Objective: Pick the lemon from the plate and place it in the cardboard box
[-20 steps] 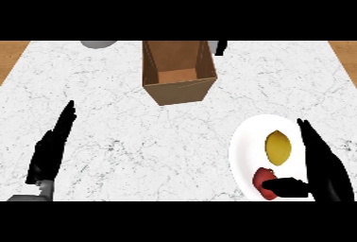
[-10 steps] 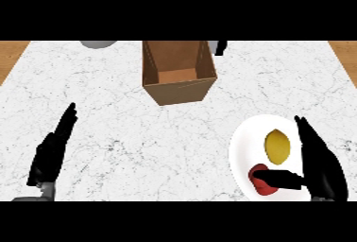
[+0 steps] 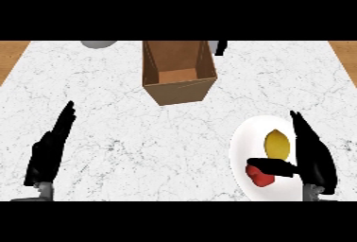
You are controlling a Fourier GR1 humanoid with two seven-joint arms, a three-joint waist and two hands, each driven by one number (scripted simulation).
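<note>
I am holding my right robot hand (image 3: 314,160) open over the right side of the plate (image 3: 241,137), fingers straight, thumb pointing left. The lemon (image 3: 278,144) is lying just left of my palm, long axis near-to-far, with a red item (image 3: 259,176) crowding its near side. The cardboard box (image 3: 178,90) is standing at the far centre, and my left robot hand (image 3: 47,153) is resting open, well apart.

The right hand (image 3: 314,158) covers the 3 o'clock rim of the plate (image 3: 241,142), one edge of the lemon (image 3: 276,144) and part of a red item (image 3: 259,179). The grey object (image 3: 99,43) at 11 o'clock and the black object (image 3: 221,47) at 1 o'clock are cut off at the top and cannot be identified.
</note>
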